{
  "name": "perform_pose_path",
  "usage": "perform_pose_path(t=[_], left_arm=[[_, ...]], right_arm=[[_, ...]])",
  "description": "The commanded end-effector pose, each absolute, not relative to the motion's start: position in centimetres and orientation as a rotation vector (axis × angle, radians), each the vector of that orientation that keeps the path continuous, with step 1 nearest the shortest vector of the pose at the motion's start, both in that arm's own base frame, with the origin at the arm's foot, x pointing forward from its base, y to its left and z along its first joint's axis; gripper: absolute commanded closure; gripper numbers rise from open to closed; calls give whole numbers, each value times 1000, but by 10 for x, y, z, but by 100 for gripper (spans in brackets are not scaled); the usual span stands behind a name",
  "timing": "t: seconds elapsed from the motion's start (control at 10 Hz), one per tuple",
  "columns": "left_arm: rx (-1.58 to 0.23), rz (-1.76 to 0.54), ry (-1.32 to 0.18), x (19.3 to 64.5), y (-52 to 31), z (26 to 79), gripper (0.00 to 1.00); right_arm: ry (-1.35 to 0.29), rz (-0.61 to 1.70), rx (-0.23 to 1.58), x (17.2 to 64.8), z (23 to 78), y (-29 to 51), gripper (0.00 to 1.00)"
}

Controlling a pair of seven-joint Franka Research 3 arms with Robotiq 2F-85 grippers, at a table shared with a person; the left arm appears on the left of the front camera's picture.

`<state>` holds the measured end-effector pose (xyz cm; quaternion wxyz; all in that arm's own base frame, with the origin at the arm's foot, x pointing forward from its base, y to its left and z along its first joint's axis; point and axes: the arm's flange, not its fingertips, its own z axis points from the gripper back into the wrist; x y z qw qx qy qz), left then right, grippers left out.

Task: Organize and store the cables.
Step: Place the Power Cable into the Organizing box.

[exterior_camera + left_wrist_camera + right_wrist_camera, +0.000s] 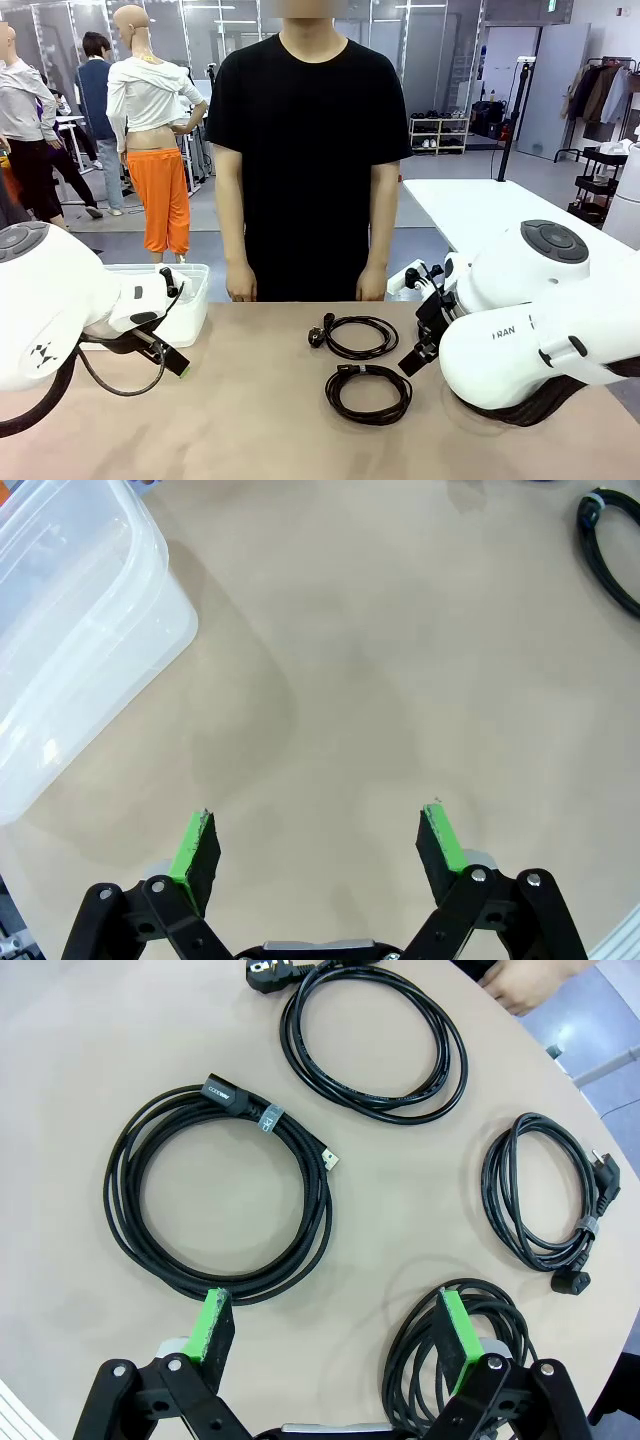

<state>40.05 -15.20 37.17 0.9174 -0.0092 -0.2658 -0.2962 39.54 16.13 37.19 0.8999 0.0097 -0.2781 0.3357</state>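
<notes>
Left gripper (pixel 320 830): jaws wide and empty, over bare table (pixel 400 680) towards its left edge, just beside the clear bin (pixel 70 630).
Right gripper (pixel 335 1315): jaws wide, holding nothing, above the coils on the right half of the table.
Cables (pixel 120 1195): four black coils lying flat and apart. The large coil is ahead of the right gripper, the far coil (pixel 380 1108) is near the person's hand (pixel 525 980) at the far edge, the small coil (pixel 495 1195) is to one side, and the nearest coil (pixel 410 1360) is under one green pad (pixel 455 1335). Contact there cannot be confirmed from this angle.
Bin: at the table's far left corner, well apart from the coils, and apparently empty.
Handling, judged: light, limp and rubber-jacketed, so grippy rather than slick. The turns will sag and spring loose if only one strand is pinched.
Hold point, judged: across the whole bundle at the tie band (pixel 267 1118), avoiding the plug ends.
Risk, judged: a trailing plug may snag on the bin rim.
</notes>
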Motion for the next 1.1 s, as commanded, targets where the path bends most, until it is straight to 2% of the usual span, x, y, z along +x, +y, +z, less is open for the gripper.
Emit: perform_pose_path(t=[0.0,0.1,0.2,0.5,0.7,1.0], left_arm=[[-19,-606,-547,401,-151,372,0],[-19,-609,-547,401,-152,372,0],[-138,-650,-567,408,-143,405,0],[-239,-747,-677,419,-73,471,0],[-269,-877,-708,406,-2,500,0],[-291,-903,-783,361,93,515,0]], right_arm=[[-575,689,26,395,372,163,0],[-575,695,20,395,372,161,0],[-619,668,96,405,402,143,0],[-615,860,307,411,480,64,0],[-582,910,334,390,500,-1,0],[-654,800,374,325,499,-91,0]])
